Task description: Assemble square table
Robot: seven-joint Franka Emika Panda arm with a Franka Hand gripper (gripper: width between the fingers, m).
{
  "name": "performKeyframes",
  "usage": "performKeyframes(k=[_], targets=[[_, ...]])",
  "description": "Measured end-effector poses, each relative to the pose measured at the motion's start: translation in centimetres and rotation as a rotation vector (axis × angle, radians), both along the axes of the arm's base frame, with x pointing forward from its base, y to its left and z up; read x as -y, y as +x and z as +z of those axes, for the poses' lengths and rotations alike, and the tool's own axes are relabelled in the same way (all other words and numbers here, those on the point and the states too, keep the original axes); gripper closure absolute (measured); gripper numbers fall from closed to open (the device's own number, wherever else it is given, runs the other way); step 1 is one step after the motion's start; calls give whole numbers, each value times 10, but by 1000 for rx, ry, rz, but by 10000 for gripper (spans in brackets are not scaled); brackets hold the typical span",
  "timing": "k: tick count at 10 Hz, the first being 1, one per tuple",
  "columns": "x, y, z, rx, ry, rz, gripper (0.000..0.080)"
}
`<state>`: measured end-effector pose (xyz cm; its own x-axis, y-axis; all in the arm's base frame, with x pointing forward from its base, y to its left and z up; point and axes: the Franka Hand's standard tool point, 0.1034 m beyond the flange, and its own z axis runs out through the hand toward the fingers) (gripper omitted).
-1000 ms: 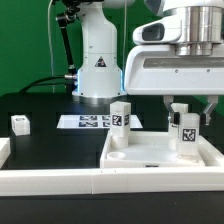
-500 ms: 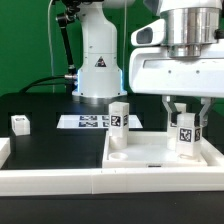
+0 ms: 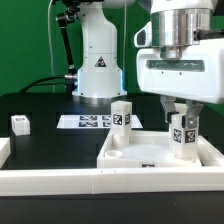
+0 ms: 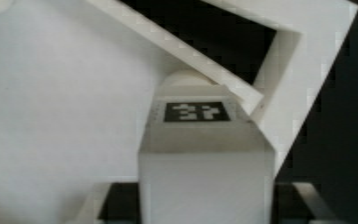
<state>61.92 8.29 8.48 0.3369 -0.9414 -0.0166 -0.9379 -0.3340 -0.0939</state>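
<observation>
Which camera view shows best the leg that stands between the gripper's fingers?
The exterior view: the leg shows whole, upright, with the gripper closed on its upper part. The wrist view shows only its top end and tagged face, very close.

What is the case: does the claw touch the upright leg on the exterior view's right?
Touching. The exterior view shows the claw closed against both sides of the leg, with no gap visible.

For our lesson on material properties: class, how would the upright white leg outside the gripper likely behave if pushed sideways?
The leg looks like rigid moulded plastic, probably stiff and light. Taller than wide, it might tip if pushed near its top, unless fixed into the tabletop, which I cannot tell. Its blocky sides should keep it from rolling.
</observation>
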Motion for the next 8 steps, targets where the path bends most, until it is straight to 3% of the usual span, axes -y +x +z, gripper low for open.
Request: performKeyframes(k=[3, 6, 8], targets=[[-1, 0, 0, -9, 27, -171, 505], [-7, -1, -1, -3, 9, -67, 178], [-10, 1, 0, 20, -10, 148, 156]])
